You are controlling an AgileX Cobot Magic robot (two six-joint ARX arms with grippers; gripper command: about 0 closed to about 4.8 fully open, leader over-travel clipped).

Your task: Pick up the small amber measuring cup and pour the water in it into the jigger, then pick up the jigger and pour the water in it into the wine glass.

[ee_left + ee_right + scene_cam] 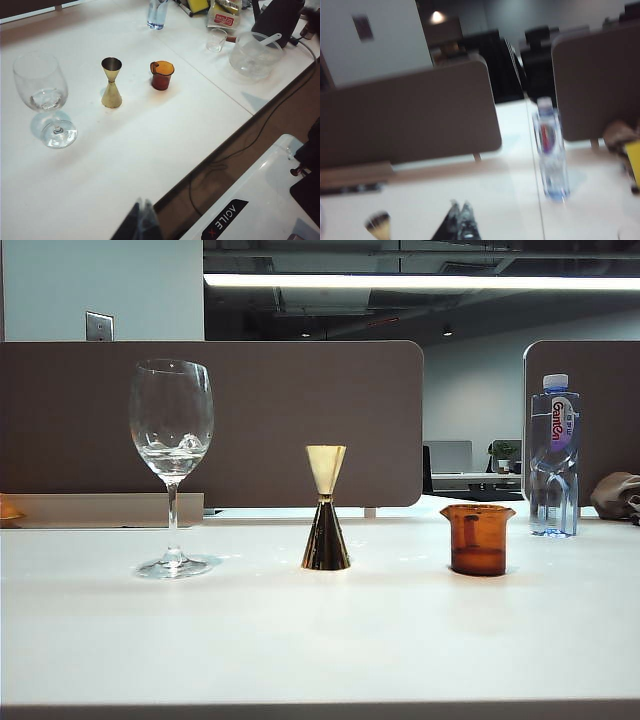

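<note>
White tabletop (320, 640) is filling the exterior view, where the wine glass (171, 465) is standing upright on the left, the jigger (326, 508) upright in the middle and the small amber measuring cup (478, 538) upright to its right, all three apart in a row; a water bottle (554, 456) is standing farther back on the right, and neither arm is showing here. From the left wrist view, the left gripper (141, 220) is hanging near the table's front edge, well apart from the glass (42, 95), jigger (111, 82) and cup (161, 75), its fingertips pressed together with nothing between them. From the blurred right wrist view, the right gripper (457, 222) is also sitting pinched together and empty above the table, facing the brown partition (410, 115), with the bottle (551, 150) standing beyond it
</note>
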